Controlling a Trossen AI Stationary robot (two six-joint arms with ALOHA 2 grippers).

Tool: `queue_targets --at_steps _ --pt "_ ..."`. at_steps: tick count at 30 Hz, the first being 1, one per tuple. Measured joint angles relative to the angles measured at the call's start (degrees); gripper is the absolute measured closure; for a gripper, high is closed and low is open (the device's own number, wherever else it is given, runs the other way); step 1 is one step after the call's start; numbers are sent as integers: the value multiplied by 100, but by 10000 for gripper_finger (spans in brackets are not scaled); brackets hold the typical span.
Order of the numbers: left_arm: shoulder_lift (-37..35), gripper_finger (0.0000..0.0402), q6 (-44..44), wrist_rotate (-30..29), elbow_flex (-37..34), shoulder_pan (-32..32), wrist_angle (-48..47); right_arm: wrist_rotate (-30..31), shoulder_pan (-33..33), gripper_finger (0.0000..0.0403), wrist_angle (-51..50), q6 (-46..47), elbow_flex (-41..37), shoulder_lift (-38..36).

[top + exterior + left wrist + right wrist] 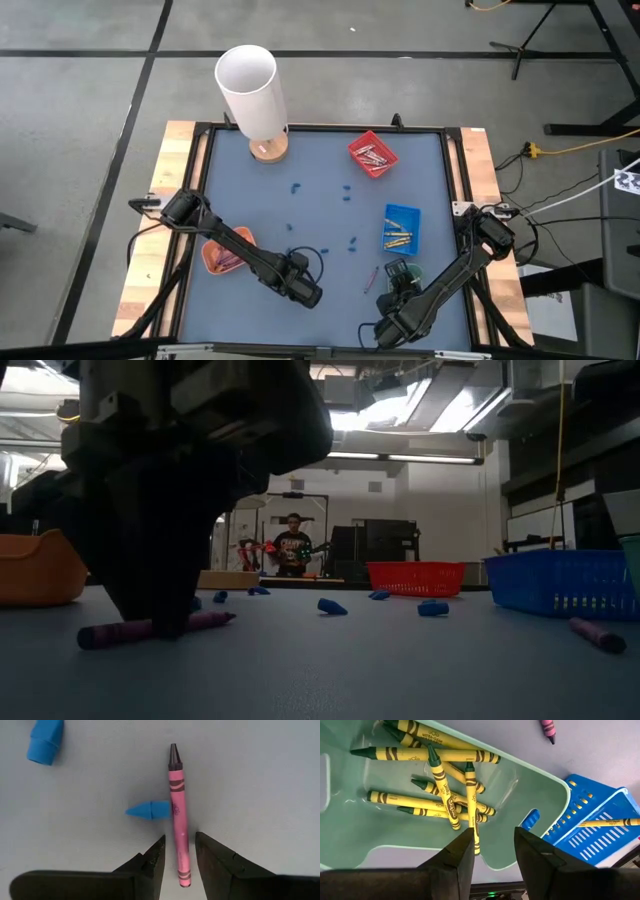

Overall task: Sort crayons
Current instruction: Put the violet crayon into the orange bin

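High view: most crayons look sorted already. The red tray point(372, 154) holds several silver-grey ones, the blue tray point(401, 229) a few gold-orange ones, the orange tray point(222, 254) some pink ones, and the green tray point(402, 272) sits partly under the right arm. The left gripper point(303, 290) is low over the mat, just beside the orange tray. The right gripper point(395, 298) hovers at the green tray. One pink crayon point(370, 279) lies loose on the mat between the two grippers; blue bits point(345, 192) are scattered farther off.

Low view: the left gripper point(160, 610) stands down on the mat astride a pink crayon point(150, 628), which lies flat beneath it. A second loose crayon point(597, 634) lies off to the side near the blue tray point(560, 582).

Left wrist view: the fingers point(155, 862) are parted narrowly, one on each side of the pink crayon's point(179, 820) lower end; they do not look closed on it yet. A blue bit point(149, 810) touches the crayon ahead of the fingers.

Right wrist view: the right gripper point(492, 851) is parted and holds nothing, over the green tray point(540, 800) of yellow crayons point(442, 790).

As I judge it, two pink crayons remain: this one, about to be gripped, and the loose one.
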Motion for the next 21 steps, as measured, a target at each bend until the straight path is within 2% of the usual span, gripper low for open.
queue_targets --at_steps 9,18,21 --pt "9 313 -2 -31 -1 -9 -93 -2 0 265 10 0 0 0" --pt "15 386 145 -23 -9 -9 -94 -2 0 265 21 0 0 0" --pt "15 397 242 -23 -11 -9 -103 -2 1 265 23 0 0 0"
